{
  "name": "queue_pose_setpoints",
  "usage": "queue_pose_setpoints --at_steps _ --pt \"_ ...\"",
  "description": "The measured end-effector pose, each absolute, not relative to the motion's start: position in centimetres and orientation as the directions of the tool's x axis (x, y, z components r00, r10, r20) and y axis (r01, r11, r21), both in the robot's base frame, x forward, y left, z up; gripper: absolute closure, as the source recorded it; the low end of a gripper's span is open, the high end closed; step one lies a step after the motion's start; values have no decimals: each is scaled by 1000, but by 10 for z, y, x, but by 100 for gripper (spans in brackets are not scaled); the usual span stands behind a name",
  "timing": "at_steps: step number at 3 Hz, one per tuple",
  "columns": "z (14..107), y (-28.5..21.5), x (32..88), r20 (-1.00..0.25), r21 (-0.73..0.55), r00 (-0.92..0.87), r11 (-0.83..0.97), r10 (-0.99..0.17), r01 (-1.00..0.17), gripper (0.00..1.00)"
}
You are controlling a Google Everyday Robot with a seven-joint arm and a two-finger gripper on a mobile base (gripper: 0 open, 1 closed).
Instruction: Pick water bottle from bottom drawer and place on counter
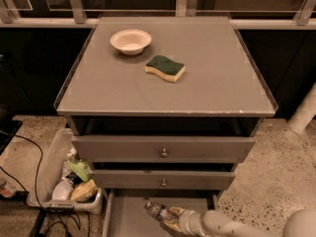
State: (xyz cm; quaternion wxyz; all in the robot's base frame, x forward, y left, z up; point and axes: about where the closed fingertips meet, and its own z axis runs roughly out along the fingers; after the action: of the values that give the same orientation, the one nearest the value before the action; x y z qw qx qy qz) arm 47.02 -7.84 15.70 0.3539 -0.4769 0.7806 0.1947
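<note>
- Looking down, in the 1 camera view, on the large flat square grey counter (212, 78), with no raised rim that would stop things sliding off.
- Finding there a shallow cream round bowl (130, 40) at the back left and a green-topped yellow sponge (165, 67) just in front and to the right of it, which leaves the front and right bare for a set-down.
- Seeing beneath it 2 grey drawer fronts with small round metal knobs, upper (197, 149) and lower (197, 180), both nearly pushed in and so out of the way of a reach below.
- Spotting the wide shallow grey tray-like bottom drawer (129, 217) drawn out at the lower edge, open to reach from above.
- Noting the small clear crinkly plastic water bottle (156, 211) lying on its side on that drawer's floor, cap toward the upper left.
- Placing the pale yellowish gripper (173, 220) low in the drawer, right at the bottle's lower end, brought in from the right on a pale rounded arm (232, 225); now clamped on the bottle.
- Judging the grasp as the step in hand, with lift and transfer not yet done; needing clearance past the lower front on the way up.
- Leaving aside a clear plastic bin (45, 169) of clutter on the floor, left.
</note>
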Motion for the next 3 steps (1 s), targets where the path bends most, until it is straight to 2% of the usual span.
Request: queue_pose_setpoints --at_steps 3 --pt "261 -156 442 -776 -13 -274 449 -568 -894 100"
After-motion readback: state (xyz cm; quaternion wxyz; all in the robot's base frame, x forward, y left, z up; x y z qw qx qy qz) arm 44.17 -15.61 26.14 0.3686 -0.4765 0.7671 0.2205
